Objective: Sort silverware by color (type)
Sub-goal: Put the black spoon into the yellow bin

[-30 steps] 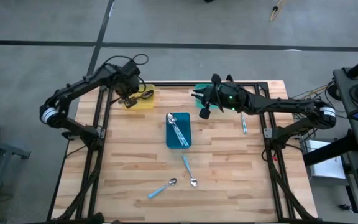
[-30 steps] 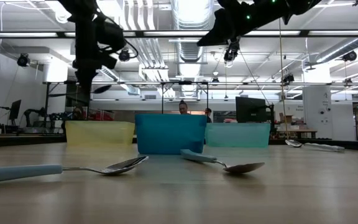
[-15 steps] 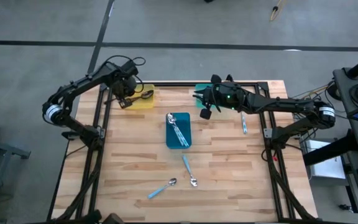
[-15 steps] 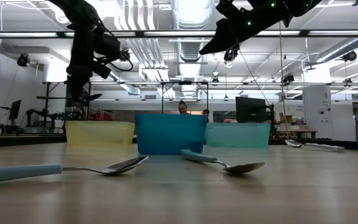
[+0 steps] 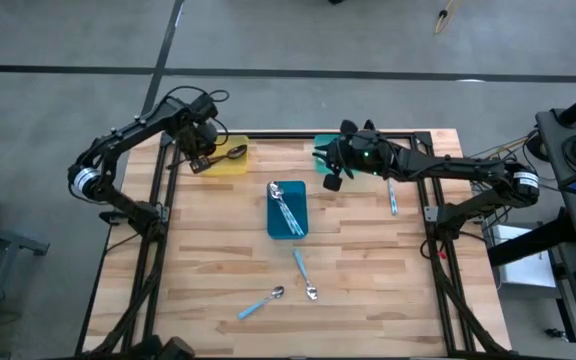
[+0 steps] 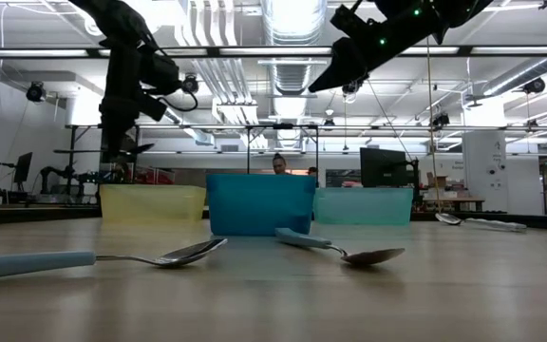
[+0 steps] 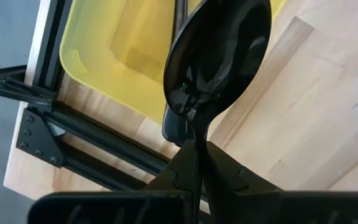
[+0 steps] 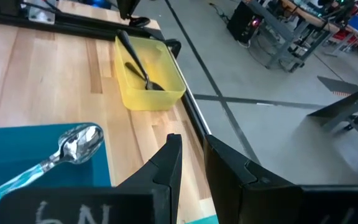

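Note:
My left gripper [image 5: 203,160] hangs over the yellow tray [image 5: 226,163] at the far left, shut on a black spoon [image 7: 219,56] whose bowl [image 5: 235,152] sticks out toward the table's right. Another dark spoon [image 8: 138,68] lies in that tray. My right gripper [image 5: 332,172] hovers beside the teal tray [image 5: 320,148], with a narrow gap between its fingers [image 8: 191,165] and nothing in it. Blue-handled spoons lie in the blue tray [image 5: 288,228]; three more lie on the table [image 5: 301,270], [image 5: 261,302], [image 5: 392,198]. My left gripper pinches the black spoon between its two fingers at the neck [image 7: 197,134], just behind the bowl; the rest of the handle sticks out behind the fingers. The fingers point down from above. The spoon is lifted clear over the yellow tray's edge and sticks out sideways [image 6: 141,147].
The three trays stand in a row across the far half of the table, the blue tray [image 6: 259,204] nearest the middle. The black frame rails [image 7: 73,134] run along the table's edges. Bare wood lies between the trays and the loose spoons near the front.
My left gripper has shifted a little toward the table's left edge and sunk lower over the yellow tray, turning slightly, with the black spoon still pinched.

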